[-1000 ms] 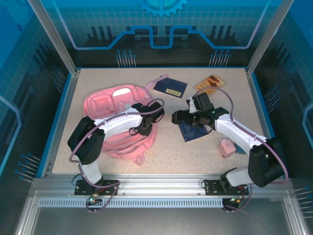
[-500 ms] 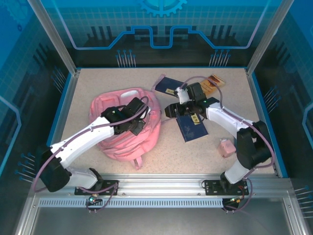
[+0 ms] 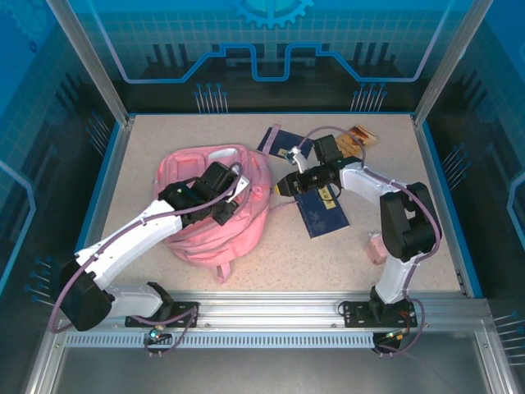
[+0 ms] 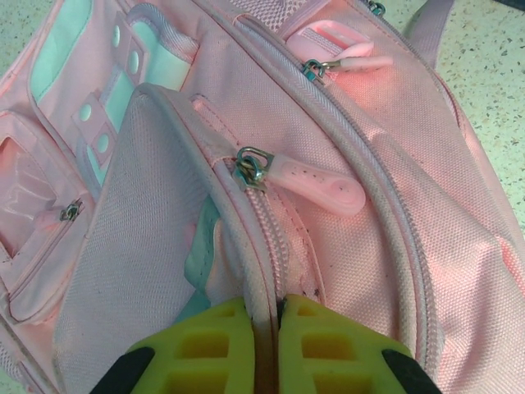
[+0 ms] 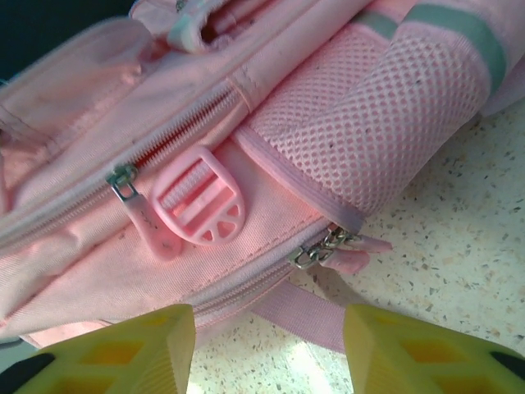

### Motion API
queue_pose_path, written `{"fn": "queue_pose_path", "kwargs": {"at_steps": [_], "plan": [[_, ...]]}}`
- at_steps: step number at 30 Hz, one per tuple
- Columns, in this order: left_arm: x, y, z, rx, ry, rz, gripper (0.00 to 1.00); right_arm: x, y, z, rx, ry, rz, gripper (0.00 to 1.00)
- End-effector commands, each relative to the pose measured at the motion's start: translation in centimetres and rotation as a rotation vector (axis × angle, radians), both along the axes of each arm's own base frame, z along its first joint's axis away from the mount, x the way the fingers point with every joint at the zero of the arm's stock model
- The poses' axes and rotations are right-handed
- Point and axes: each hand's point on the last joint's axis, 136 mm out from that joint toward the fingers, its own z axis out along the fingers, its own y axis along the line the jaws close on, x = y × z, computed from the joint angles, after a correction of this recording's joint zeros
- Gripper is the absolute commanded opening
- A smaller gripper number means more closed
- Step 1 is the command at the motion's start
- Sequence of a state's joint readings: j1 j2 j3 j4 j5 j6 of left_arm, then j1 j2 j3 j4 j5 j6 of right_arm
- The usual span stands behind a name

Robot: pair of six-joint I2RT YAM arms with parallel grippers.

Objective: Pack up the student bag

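The student bag (image 3: pixel 205 222), soft pink fabric with zip pockets, lies on the table left of centre. My left gripper (image 3: pixel 224 210) is on top of it. In the left wrist view the yellow-green fingers (image 4: pixel 209 345) are shut on the bag's (image 4: pixel 385 205) piped zip edge, just below a pink zip pull (image 4: pixel 316 180). My right gripper (image 3: pixel 284 185) is at the bag's right side. Its jaws (image 5: pixel 271 332) stand open and hold nothing. A pink strap (image 5: pixel 308 316) lies on the table between them, below two zip pulls (image 5: pixel 340 249) and a mesh side pocket (image 5: pixel 369 131).
One dark blue booklet (image 3: pixel 324 215) lies just right of the right gripper and another (image 3: pixel 275 141) behind it. An orange-brown book (image 3: pixel 356 138) sits at the back right. A small pink object (image 3: pixel 377 246) rests near the right arm's base.
The left gripper has closed on the bag's zip edge. The right gripper has moved left from the booklet to the bag's side, and its jaws have narrowed. The bag shifted slightly.
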State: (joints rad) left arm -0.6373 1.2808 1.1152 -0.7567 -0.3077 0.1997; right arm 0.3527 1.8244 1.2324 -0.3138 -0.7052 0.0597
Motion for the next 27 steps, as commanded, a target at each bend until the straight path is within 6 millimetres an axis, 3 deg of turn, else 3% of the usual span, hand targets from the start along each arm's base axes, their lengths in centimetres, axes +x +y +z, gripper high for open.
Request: {"fn": "queue_pose_path", "kwargs": {"at_steps": [1,7,16,21,27], "plan": [[1.7,-1.1,4.1,-0.088,-0.149,-0.027,0.09,0.1,0.3,-1.1,0.005,0.018,0.036,0.49],[1.7,-1.0,5.0,-0.100,-0.173,-0.030,0.08,0.3,0.8,-3.3,-0.026,0.020,0.057,0.48],[1.5,-1.0,5.8,-0.104,-0.191,-0.054,0.07,0.5,1.7,-5.0,-0.119,-0.125,0.134,0.46],[1.1,-1.4,6.4,-0.127,-0.195,-0.079,0.06,1.7,2.5,-4.6,-0.134,-0.224,0.126,0.43],[1.0,-1.7,6.6,-0.139,-0.191,-0.095,0.06,0.8,4.0,-3.2,-0.078,-0.375,0.204,0.38]]}}
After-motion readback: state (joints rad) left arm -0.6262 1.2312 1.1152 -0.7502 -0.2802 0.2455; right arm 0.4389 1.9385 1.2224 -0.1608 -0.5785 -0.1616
